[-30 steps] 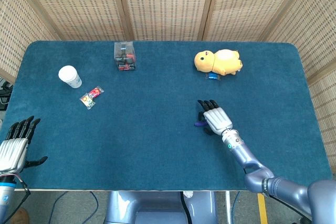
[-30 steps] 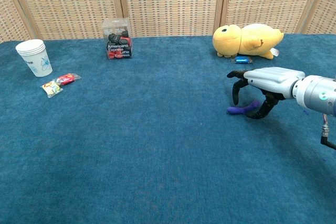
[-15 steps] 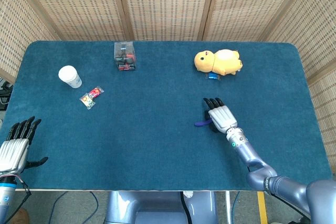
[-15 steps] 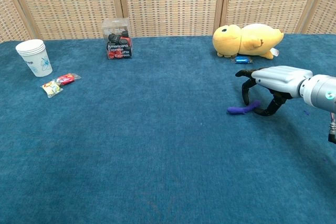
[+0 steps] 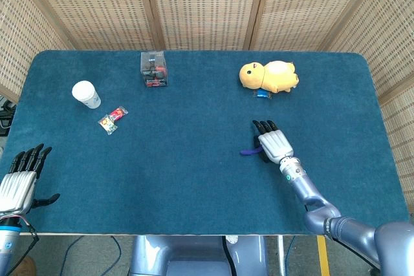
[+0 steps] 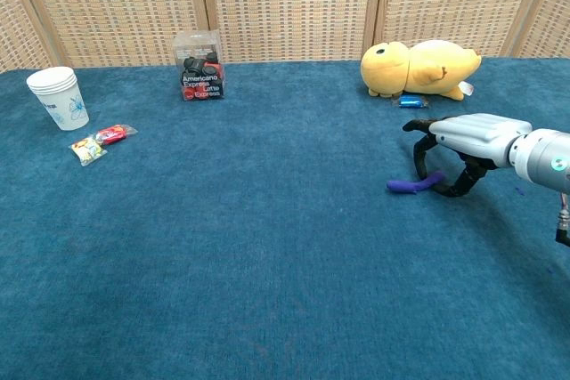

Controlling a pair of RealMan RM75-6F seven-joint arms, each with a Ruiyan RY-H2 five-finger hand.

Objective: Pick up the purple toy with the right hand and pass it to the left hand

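Observation:
The purple toy [image 5: 249, 152] [image 6: 411, 184] is a small curved stick lying flat on the blue cloth, right of the middle. My right hand [image 5: 273, 145] [image 6: 468, 135] hovers palm down over its right end. The dark fingers [image 6: 421, 157] arch down to the cloth on both sides of that end, and the toy still rests on the table. My left hand [image 5: 18, 182] hangs at the near left corner with fingers spread and nothing in it. It shows only in the head view.
A yellow plush duck [image 5: 270, 75] [image 6: 423, 67] lies behind the right hand with a small blue object [image 5: 261, 94] beside it. A clear box [image 5: 154, 69] stands at the back. A white cup [image 5: 85, 94] and candy packets [image 5: 112, 119] sit far left.
My right hand has slid a little to the right along the toy, so more of the purple stick shows on its left. The toy and my left hand have barely moved.

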